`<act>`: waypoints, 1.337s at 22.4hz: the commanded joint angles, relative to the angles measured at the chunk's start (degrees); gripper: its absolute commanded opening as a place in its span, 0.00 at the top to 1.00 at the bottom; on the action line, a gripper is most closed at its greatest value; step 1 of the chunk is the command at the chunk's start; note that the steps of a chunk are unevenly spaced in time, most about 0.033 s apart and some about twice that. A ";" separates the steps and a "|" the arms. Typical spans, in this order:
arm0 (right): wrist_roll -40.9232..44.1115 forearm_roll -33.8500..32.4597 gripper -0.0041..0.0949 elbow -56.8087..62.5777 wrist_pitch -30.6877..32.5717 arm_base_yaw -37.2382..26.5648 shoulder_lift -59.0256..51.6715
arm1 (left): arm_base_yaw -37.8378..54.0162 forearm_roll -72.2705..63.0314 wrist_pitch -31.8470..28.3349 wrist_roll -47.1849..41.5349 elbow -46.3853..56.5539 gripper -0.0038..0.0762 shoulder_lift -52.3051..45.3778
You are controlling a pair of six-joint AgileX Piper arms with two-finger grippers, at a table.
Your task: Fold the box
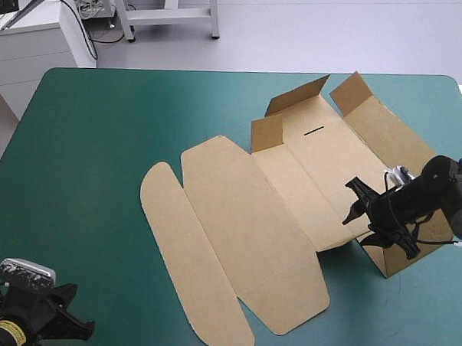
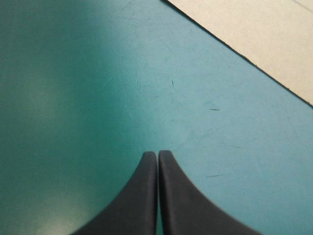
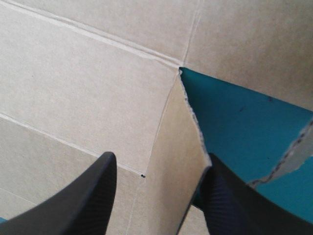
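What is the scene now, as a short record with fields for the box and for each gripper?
box: mostly flat on the teal-green cover, flaps raised at its far right end
right gripper: fingers open, a raised flap between them
left gripper: fingers shut, over bare cover near the box's edge
progress: walls not yet tucked

1. Table w/ teal-green cover over whole top; far edge straight, far corners rounded
2. High view: cover lies flat & smooth, even colour
3. Left wrist view: fine pale scratches run across cover, plus a few short dark marks
4. Same view: soft pale sheen on one part, rest deeper in tone
5. Right wrist view: wedge of cover w/ small dark speck
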 commanded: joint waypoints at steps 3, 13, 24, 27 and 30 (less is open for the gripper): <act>0.00 0.61 0.47 -1.52 -1.53 -0.05 -1.35 | -0.14 0.03 -3.33 -0.42 -1.49 0.96 0.88; -0.21 1.49 0.47 3.40 -3.71 0.09 -1.35 | -0.14 0.03 -3.33 -0.42 -1.49 0.96 0.88; -3.71 4.83 0.88 3.54 -8.24 1.67 -1.35 | -0.14 0.03 -3.33 -0.42 -1.49 0.96 0.88; -6.27 4.42 0.97 3.54 -8.16 1.67 -1.35 | -0.14 0.03 -3.33 -0.42 -1.49 0.96 0.88; -7.62 4.20 0.97 3.54 -8.16 1.67 -1.35 | -0.14 0.03 -3.33 -0.42 -1.49 0.96 0.88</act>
